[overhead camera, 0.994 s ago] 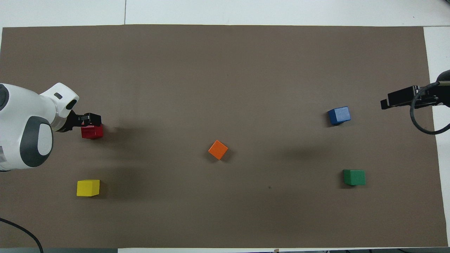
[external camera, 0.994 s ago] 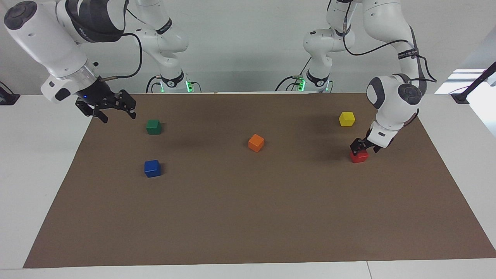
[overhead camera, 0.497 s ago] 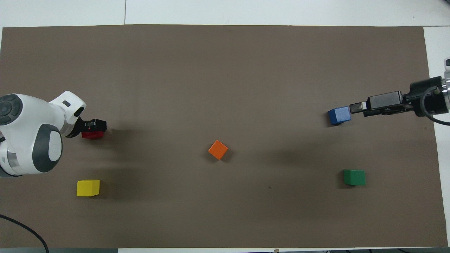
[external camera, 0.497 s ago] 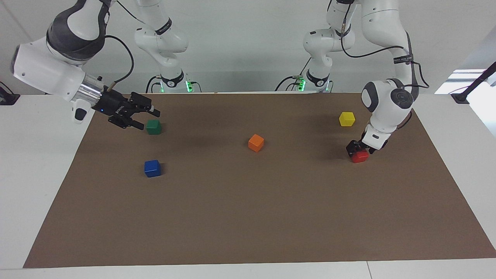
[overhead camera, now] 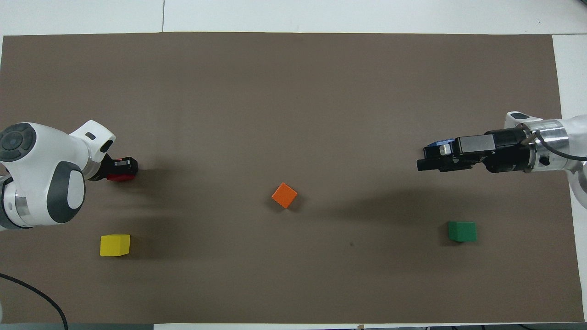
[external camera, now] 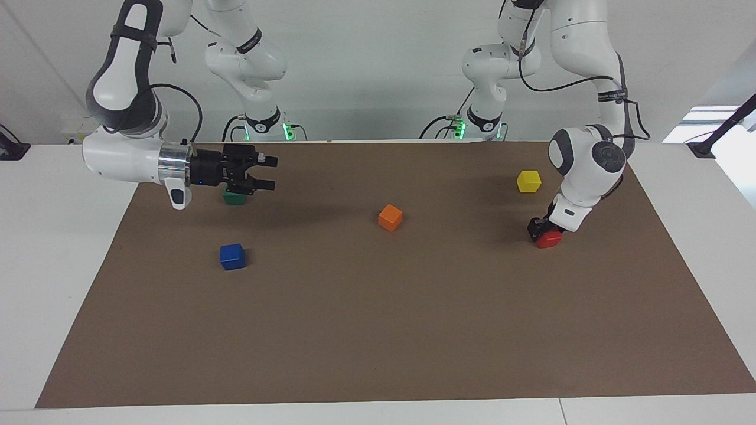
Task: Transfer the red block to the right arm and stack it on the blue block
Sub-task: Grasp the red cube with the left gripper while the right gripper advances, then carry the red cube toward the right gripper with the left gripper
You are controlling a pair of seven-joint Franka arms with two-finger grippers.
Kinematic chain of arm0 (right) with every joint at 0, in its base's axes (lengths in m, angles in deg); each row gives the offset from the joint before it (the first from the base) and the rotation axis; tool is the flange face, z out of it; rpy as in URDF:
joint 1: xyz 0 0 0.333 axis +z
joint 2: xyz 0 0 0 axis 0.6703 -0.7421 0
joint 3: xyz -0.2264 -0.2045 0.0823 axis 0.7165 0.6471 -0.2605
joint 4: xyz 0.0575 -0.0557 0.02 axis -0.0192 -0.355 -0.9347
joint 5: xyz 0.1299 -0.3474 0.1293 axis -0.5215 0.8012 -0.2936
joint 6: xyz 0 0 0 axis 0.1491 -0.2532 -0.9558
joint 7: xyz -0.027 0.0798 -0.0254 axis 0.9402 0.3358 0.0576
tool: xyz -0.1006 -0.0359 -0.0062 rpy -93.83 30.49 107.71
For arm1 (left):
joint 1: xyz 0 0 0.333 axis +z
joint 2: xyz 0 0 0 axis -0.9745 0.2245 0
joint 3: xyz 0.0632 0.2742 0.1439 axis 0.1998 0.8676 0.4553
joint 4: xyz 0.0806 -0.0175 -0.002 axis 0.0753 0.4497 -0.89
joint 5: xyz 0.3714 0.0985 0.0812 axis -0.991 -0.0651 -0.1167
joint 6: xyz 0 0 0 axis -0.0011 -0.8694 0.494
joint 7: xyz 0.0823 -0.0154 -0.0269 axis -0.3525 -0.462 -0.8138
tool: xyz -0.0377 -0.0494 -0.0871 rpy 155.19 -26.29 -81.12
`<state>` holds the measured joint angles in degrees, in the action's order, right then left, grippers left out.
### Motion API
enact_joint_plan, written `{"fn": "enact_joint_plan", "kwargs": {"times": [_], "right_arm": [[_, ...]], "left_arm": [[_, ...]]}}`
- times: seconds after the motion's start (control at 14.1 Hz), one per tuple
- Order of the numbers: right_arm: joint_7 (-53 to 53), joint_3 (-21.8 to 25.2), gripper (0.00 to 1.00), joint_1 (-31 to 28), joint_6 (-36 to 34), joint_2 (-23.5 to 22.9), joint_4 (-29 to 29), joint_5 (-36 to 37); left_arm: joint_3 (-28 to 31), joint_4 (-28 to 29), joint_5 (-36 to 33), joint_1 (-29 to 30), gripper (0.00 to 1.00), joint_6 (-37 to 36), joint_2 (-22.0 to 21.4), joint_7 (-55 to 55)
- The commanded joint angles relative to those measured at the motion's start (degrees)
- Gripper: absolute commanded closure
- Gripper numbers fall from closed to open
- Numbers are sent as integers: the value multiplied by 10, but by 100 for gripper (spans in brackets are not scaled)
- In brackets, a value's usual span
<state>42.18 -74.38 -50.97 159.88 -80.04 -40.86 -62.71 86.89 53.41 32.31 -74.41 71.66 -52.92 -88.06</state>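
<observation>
facing view: left gripper (external camera: pixel 538 229) was down at the red block (external camera: pixel 550 239) on the brown mat (external camera: pixel 378 330), near the mat's edge at the left arm's end; fingers at the block's sides, but could not tell for sure whether they were closed on it. yellow block (external camera: pixel 528 180) sat nearer the robots than it. right gripper (external camera: pixel 269 172) hung level over the mat, fingers parted, empty, wrist horizontal, green block (external camera: pixel 234 198) partly hidden under it. blue block (external camera: pixel 232 256) lay below it, untouched. orange block (external camera: pixel 390 217) sat mid-mat, open mat all round.
</observation>
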Motion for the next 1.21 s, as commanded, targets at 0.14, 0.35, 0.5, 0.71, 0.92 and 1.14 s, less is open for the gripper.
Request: {"fn": "enact_joint_plan", "kwargs": {"times": [0.14,0.35,0.5,0.71,0.92,1.14], "right_arm": [[113,-6,0,-8,-79,-91,-15,-105],[97,-9,0,14,-91,-133,-13,-156],[59,-22,0,15,-116,-155,-9,-186],[34,-23,0,38,-149,-173,-5,-207],[33,-23,0,47,-174,-188,14,-221],[33,-23,0,62,-172,-191,25,-237]], "left_arm": [[1,-92,53,-1,100,-122,7,-87],[3,-169,73,5,100,-254,7,-183],[2,-183,127,4,100,-279,-4,-261],[1,-212,200,3,100,-347,-23,-354],[0,-221,308,1,100,-374,-43,-513],[-14,-219,350,-18,100,-368,-51,-652]]}}
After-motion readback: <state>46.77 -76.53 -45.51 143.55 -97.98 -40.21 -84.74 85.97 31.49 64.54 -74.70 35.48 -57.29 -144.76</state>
